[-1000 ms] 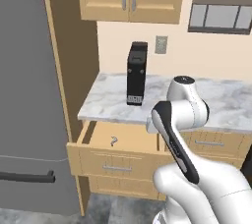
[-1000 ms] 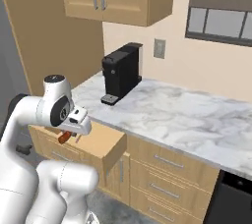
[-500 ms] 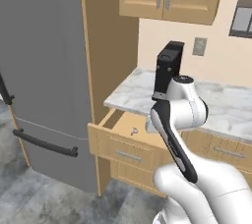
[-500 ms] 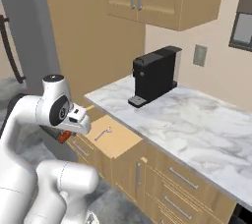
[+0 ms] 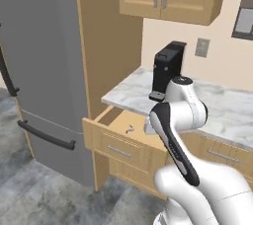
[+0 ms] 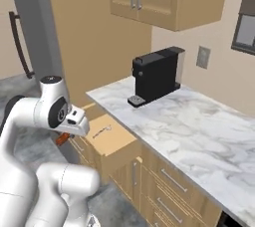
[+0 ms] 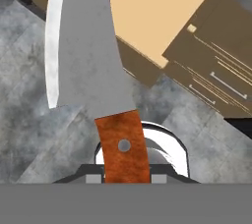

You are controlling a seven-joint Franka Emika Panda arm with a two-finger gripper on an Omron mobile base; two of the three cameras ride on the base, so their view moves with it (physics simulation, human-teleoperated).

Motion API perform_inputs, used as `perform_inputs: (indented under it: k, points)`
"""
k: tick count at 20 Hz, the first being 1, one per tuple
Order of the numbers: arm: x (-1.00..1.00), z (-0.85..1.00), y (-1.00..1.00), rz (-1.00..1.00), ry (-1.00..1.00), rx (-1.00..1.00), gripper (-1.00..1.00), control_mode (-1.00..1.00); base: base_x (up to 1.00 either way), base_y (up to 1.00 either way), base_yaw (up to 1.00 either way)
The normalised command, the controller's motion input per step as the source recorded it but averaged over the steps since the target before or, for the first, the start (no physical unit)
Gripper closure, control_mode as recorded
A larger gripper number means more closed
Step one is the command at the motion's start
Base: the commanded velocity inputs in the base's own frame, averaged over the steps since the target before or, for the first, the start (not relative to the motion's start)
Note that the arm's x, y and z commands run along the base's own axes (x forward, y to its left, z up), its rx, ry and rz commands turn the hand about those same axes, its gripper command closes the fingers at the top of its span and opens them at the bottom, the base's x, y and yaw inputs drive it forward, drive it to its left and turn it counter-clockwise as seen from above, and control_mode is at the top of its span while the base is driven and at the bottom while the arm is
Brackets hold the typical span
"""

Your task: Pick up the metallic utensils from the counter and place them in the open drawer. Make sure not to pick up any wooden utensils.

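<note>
Knife (image 7: 88, 56) sits in the tool (image 7: 123, 176), jaws well apart, pinching the red-brown handle low down near the rivet; grey blade sticks out toward 12 o'clock in the hand view, tip running past the top edge. Judged stiff and light, thin flat steel with a smooth handle, so likely to swivel in the pinch if bumped. Handle is the right place to take it, grip across the narrow sides, blade kept free. A hold this far back on the handle leaves the long blade levering on the jaws, so a gentle set-down looks wise.

Right base view shows the handle end as a small red-brown stub (image 6: 62, 139) poking out at 7 o'clock under the tool (image 6: 74, 127), hanging just off the near side of the drawer (image 6: 117, 146), not yet over the drawer floor as far as can be told. In the hand view the drawer's tan floor (image 7: 157, 16) lies at 1 o'clock beyond the blade, grey floor tiles (image 7: 29, 134) under most of it.

Fork (image 6: 101, 130) already lies on the drawer bottom, thin and silver; also seen in the left base view (image 5: 129, 130). Light, slim, probably slippery.

Desk (image 6: 199, 131), white marble, runs off toward 3 o'clock with a black coffee machine (image 6: 155, 74) on it. Fridge (image 5: 39, 71) stands at 9 o'clock of the drawer in the left base view. Wooden spoon can't be made out.
</note>
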Motion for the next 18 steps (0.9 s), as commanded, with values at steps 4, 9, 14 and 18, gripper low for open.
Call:
perform_inputs:
  k: [4,9,14,18]
  points:
    - [0.0,0.0,0.0,0.0,0.0,0.0,1.0,1.0,0.66,-0.17,0.17]
    - [0.0,0.0,0.0,0.0,0.0,0.0,1.0,1.0,0.37,-0.51,0.2]
    - [0.0,0.0,0.0,0.0,0.0,0.0,1.0,1.0,-0.57,-0.29,0.17]
    - [0.0,0.0,0.0,0.0,0.0,0.0,1.0,1.0,-0.06,-0.14,0.19]
